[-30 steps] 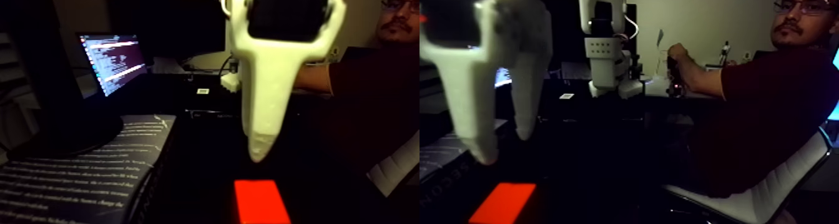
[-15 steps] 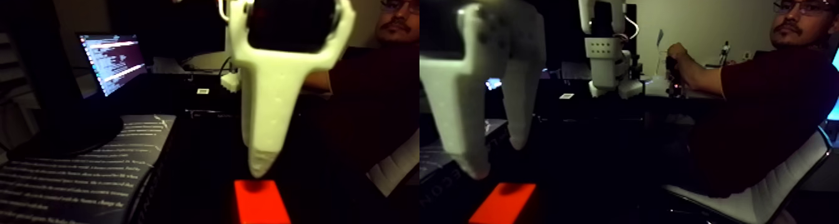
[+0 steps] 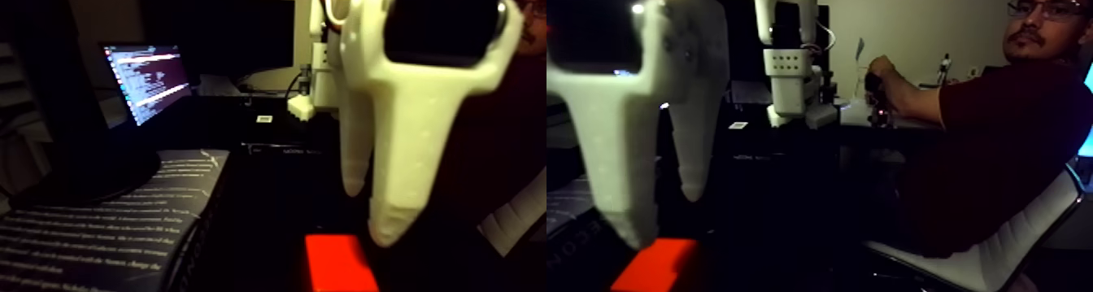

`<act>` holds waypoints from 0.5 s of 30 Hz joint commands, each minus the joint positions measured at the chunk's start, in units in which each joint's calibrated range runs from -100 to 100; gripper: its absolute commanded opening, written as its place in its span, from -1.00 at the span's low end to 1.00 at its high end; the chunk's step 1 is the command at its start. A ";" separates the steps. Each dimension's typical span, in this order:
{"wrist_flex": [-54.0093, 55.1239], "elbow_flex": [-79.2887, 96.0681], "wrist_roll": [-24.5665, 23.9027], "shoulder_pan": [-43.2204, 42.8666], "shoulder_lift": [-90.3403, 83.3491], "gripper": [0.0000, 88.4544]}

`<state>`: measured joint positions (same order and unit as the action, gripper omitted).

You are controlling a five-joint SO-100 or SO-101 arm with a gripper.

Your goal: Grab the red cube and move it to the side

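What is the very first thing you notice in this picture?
The big white plastic claw hangs down in the middle of the fixed view, its two fingers apart. Just below its tips glows the bright red-orange block on the dark table, at the bottom edge. On the far right sits a person in a dark red shirt.

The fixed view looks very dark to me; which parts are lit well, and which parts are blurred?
In the fixed view, both halves are dim: the tabletop is nearly black, the red cube glows saturated, the laptop screen shines brightly. The white gripper, near the lens, is soft and blurred; the seated person is sharper.
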<state>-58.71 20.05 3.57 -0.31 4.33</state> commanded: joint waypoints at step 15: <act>0.60 -4.86 0.08 0.73 4.49 -0.17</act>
<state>-58.71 17.79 3.57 -0.23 8.79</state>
